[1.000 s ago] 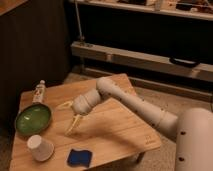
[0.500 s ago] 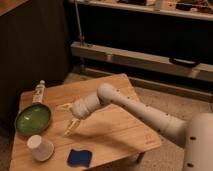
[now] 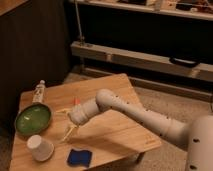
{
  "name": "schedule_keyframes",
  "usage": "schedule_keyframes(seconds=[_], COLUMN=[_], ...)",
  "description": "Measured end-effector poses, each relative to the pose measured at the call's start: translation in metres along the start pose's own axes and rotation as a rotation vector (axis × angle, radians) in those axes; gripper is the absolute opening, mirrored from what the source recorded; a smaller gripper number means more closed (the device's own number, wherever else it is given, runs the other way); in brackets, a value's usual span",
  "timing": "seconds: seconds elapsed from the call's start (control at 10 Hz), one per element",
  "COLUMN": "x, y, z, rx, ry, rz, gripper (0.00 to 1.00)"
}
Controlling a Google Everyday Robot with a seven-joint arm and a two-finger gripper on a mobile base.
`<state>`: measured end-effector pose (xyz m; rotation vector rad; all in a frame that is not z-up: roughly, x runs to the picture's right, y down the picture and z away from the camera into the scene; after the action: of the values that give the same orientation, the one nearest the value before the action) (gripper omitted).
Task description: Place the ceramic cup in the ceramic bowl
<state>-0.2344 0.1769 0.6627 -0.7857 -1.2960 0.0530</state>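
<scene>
The ceramic cup (image 3: 39, 147) is small, white and tapered. It stands upside down near the front left corner of the wooden table (image 3: 120, 135). The ceramic bowl (image 3: 33, 119) is shallow, glossy green and sits just behind the cup at the table's left edge. My gripper (image 3: 66, 123) hangs over the table right of the bowl and behind and right of the cup. Its yellowish fingers (image 3: 70, 132) are spread apart and hold nothing. It touches neither cup nor bowl.
A slim white labelled bottle (image 3: 39, 91) lies at the table's back left, behind the bowl. A blue sponge-like object (image 3: 78, 157) lies at the front edge, right of the cup. A small orange thing (image 3: 77, 101) sits behind the arm. Metal shelving rails run behind the table.
My arm has swung left and slightly forward, bringing the gripper closer to the bowl and cup. The cup, bowl, bottle and blue object have not moved.
</scene>
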Motion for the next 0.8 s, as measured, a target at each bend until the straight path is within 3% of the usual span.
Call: schedule_keyframes(seconds=[0.6, 0.8], x=[0.023, 0.023], y=[-0.009, -0.008], z=[0.05, 0.067], rx=[-0.045, -0.08], ry=[-0.045, -0.056], rz=[0.05, 0.046], gripper=[0.8, 0.8])
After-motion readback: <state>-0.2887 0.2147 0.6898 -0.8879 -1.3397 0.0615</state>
